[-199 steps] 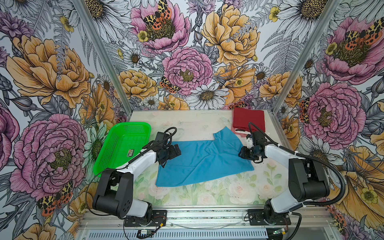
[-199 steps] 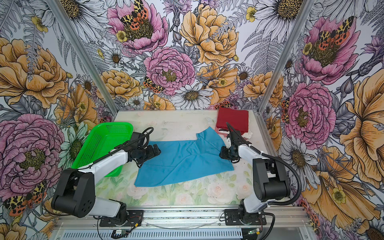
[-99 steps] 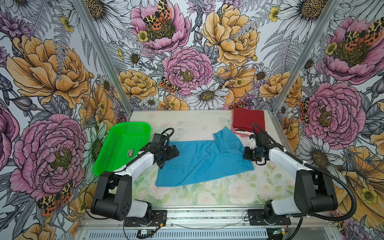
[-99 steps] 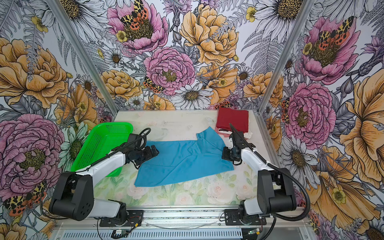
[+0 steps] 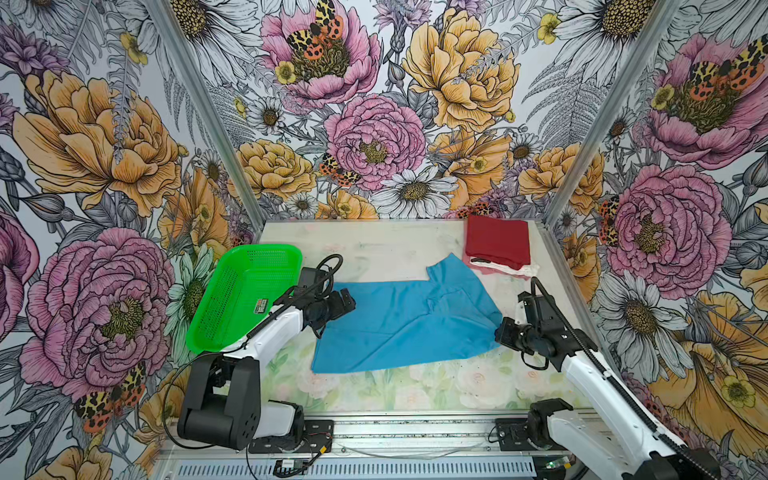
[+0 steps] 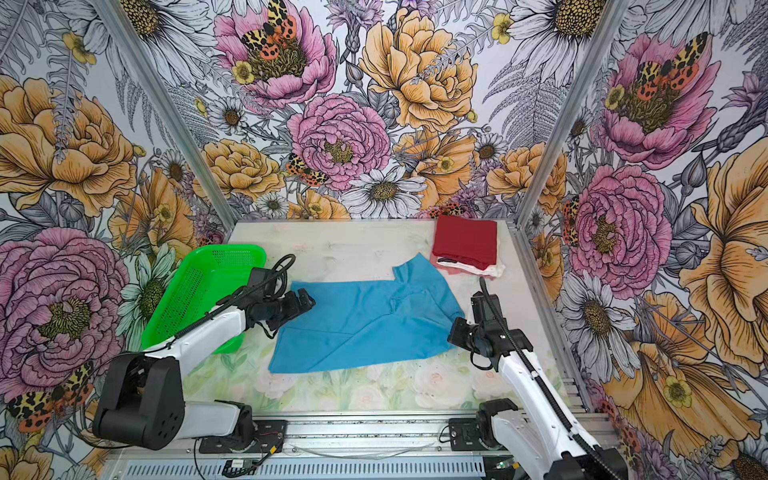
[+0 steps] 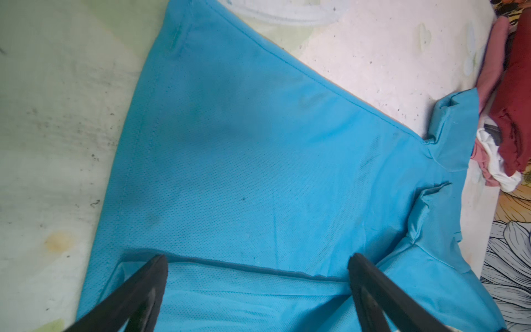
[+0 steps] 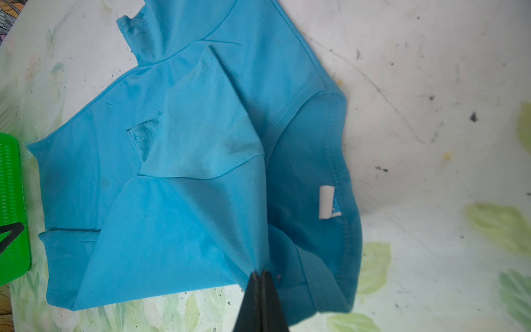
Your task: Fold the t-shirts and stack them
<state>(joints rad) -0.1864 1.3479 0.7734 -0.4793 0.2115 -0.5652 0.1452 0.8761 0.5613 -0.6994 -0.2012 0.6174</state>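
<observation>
Across the middle of a floral-printed table [image 5: 415,390], a sky-blue t-shirt [image 5: 407,320] lies spread and partly folded over itself, seen in both top views [image 6: 365,324]; at the shirt's near right corner, the right gripper [image 5: 500,332] has its claw closed, pinching a fold of the blue cloth; the right wrist view shows its two black fingertips [image 8: 254,283] pressed together on the fabric, close to the collar with its small white label [image 8: 326,202]; at the shirt's left edge, the left gripper [image 5: 349,301] has its claw wide open, gripping nothing; the left wrist view shows its fingers [image 7: 149,276] spread over the shirt's hem; just left of the shirt sits a bright green mesh basket [image 5: 249,291]; beyond the shirt's far right sleeve, a dark red folded t-shirt [image 5: 496,243] tops a small stack, with a pinkish t-shirt [image 5: 496,271] and a white t-shirt [image 5: 527,271] showing beneath it.
</observation>
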